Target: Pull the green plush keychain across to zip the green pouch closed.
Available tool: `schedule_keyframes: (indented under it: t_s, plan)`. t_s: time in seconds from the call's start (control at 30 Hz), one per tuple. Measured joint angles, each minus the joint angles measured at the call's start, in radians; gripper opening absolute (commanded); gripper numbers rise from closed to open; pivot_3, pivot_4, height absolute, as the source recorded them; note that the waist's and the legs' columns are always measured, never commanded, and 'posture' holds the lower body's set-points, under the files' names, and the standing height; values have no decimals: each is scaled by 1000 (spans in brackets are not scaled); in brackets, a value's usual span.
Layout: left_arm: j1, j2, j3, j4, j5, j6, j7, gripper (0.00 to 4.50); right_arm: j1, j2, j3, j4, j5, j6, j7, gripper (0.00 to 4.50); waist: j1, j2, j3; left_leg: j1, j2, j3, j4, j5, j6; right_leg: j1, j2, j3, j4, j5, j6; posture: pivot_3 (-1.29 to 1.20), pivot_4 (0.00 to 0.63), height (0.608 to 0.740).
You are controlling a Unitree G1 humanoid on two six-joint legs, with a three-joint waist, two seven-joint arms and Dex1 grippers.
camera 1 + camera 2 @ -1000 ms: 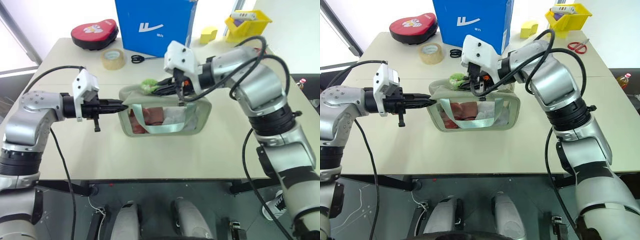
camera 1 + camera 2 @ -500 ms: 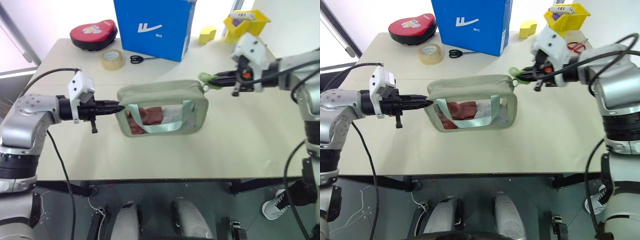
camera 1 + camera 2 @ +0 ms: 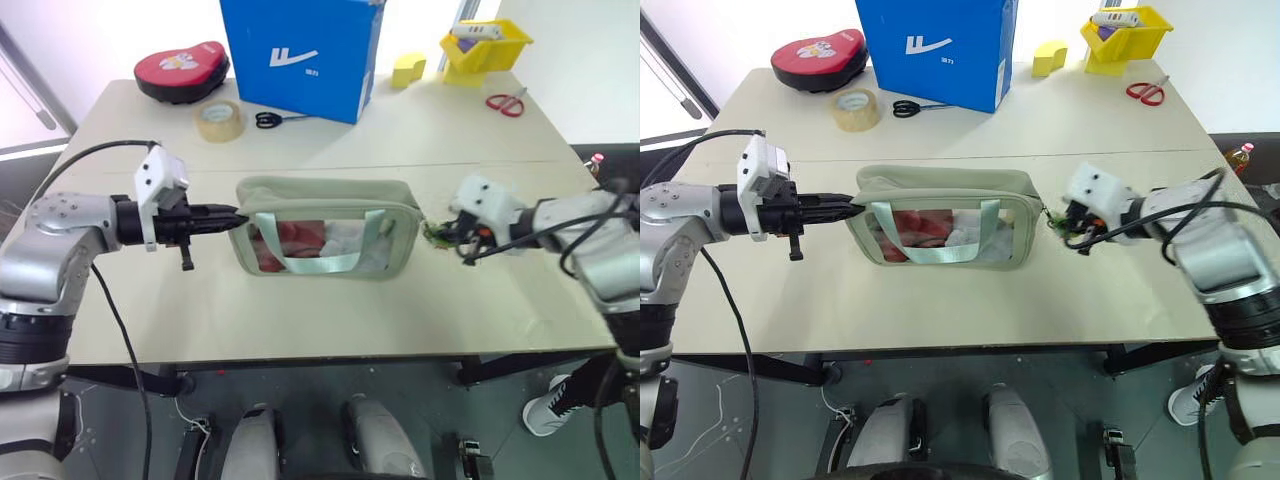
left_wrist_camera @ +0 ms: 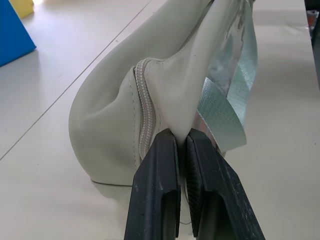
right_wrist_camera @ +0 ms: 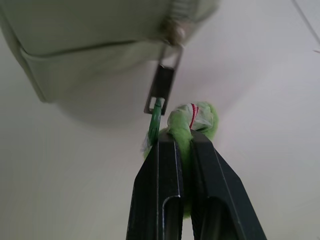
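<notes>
At nine o'clock of the scene we see the left gripper (image 3: pixel 236 215) clamped tight on a fold of fabric at the near end of the green pouch (image 3: pixel 325 203), which sits at the centre of the surface (image 3: pixel 300 310) with its top zipper run across. At three o'clock of the pouch the right gripper (image 3: pixel 1064 222) is clamped on the green plush keychain (image 5: pixel 192 121), which hangs off the metal zipper pull (image 5: pixel 162 90) at that end.

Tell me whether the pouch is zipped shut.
Shut, it appears: the pouch top looks closed along its length, and the keychain with its zipper pull hangs at the far end.
</notes>
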Motion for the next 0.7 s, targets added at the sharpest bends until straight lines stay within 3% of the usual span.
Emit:
schedule_keyframes:
  t_s: [0.2,0.3,0.5,0.53,0.57,0.7]
  plan:
    - [26,1,21,-30,-19,27,18,0,-16,30,26,15,-39,5,-26,72,-2,0,0,0,0,0,0,0,0,0,0,0,0,0,0,0,150,737]
    - [31,5,24,-39,-21,32,23,0,-29,38,22,22,-33,29,-20,1106,-5,0,0,0,0,0,0,0,0,0,0,0,0,0,0,0,150,737]
    - [31,10,27,-40,-20,35,30,0,-34,30,-57,9,58,93,33,4108,-5,0,0,0,0,-1,0,0,0,0,0,0,0,0,0,0,150,737]
    - [29,12,26,-40,-21,39,27,773,-27,21,-79,-5,75,88,47,4166,-5,0,0,0,0,-1,0,0,0,0,0,0,0,0,0,0,150,737]
    - [27,19,23,-41,-25,50,18,1059,-6,6,-110,-22,96,74,66,4166,-3,0,0,-1,0,-1,0,0,0,0,0,0,-1,0,0,0,150,737]
    - [28,39,20,-36,-44,92,-16,3131,68,-23,-206,-45,160,22,115,4166,4,0,0,-1,0,0,0,0,0,0,0,-1,-1,0,0,0,150,737]
